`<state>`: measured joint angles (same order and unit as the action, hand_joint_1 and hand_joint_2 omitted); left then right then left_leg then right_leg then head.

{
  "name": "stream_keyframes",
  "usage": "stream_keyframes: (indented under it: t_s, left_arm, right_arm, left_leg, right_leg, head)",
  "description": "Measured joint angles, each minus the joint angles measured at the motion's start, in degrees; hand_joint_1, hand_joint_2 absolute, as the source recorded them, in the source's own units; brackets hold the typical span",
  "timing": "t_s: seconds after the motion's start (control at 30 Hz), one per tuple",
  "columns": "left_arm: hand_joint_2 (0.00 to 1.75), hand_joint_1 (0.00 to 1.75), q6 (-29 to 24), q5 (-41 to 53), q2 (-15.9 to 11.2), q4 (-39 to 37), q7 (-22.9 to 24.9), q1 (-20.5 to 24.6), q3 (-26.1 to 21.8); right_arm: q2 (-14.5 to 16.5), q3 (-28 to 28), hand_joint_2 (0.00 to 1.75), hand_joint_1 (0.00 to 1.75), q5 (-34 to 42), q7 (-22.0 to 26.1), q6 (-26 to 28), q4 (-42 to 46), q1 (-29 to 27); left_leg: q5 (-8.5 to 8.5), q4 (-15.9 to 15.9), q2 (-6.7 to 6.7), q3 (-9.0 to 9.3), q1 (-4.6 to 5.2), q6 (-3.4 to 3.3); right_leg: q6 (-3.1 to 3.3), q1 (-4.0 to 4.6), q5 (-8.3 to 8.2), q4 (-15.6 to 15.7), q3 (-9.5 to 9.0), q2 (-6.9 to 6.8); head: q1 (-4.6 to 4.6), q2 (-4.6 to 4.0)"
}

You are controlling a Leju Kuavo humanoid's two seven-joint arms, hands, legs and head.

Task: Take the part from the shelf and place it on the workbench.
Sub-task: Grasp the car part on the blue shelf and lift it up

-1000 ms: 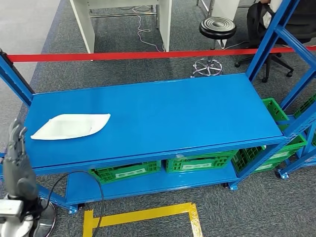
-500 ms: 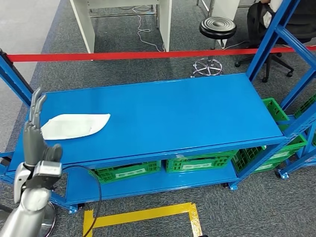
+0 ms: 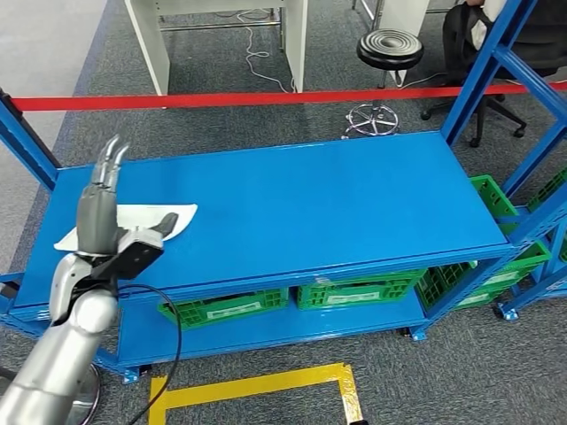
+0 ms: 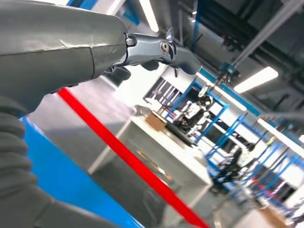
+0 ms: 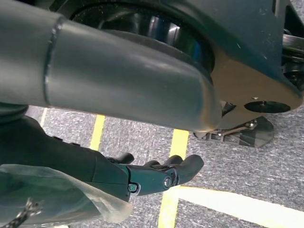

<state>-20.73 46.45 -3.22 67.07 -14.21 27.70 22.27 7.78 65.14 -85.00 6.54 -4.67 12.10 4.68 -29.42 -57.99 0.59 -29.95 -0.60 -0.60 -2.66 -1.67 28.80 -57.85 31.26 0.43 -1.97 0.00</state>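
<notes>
The part is a flat white piece [image 3: 186,213] lying on the left of the blue shelf top [image 3: 314,195]. My left hand [image 3: 102,220] is raised over the part's left half and hides its middle. The fingers [image 3: 110,164] point up and away, spread, and the thumb [image 3: 157,232] sticks out to the right; the hand holds nothing. Whether it touches the part I cannot tell. The left wrist view has the left hand [image 4: 107,42] against the ceiling and a red tape line. My right hand [image 5: 136,178] hangs above the carpet with its fingers loosely extended and holds nothing.
Green crates [image 3: 354,288] sit on the lower shelf level. Blue uprights [image 3: 494,53] rise at the right and far left. A red tape barrier [image 3: 267,97] runs behind the shelf, with a black stool [image 3: 390,49] beyond it. Yellow floor marking [image 3: 267,385] lies in front.
My left arm has risen from the lower left and swung up and rightward, bringing the open hand over the white part. The part has not moved.
</notes>
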Motion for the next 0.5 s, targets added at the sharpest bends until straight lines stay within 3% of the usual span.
stream_keyframes:
  t_s: [0.2,0.5]
  left_arm:
    - [1.75,0.0,-0.5,9.8,0.8,-14.5,3.2,7.9,4.9]
    - [1.75,0.0,1.7,14.7,1.8,-28.2,6.2,11.9,8.9]
  right_arm:
    - [0.0,-2.4,0.0,0.0,0.0,-1.2,0.8,-0.2,0.2]
    - [0.0,-4.1,0.0,0.0,0.0,-2.1,1.1,-0.2,0.1]
  left_leg:
    - [0.01,0.0,-0.02,0.0,0.0,0.0]
    - [0.01,0.0,-0.02,-0.01,0.0,0.0]
  right_leg:
    - [0.01,0.0,-0.05,0.0,-0.01,0.06]
    - [0.01,0.0,-0.04,0.0,0.01,0.06]
  head:
    - [-0.01,0.0]
    - [0.0,0.0]
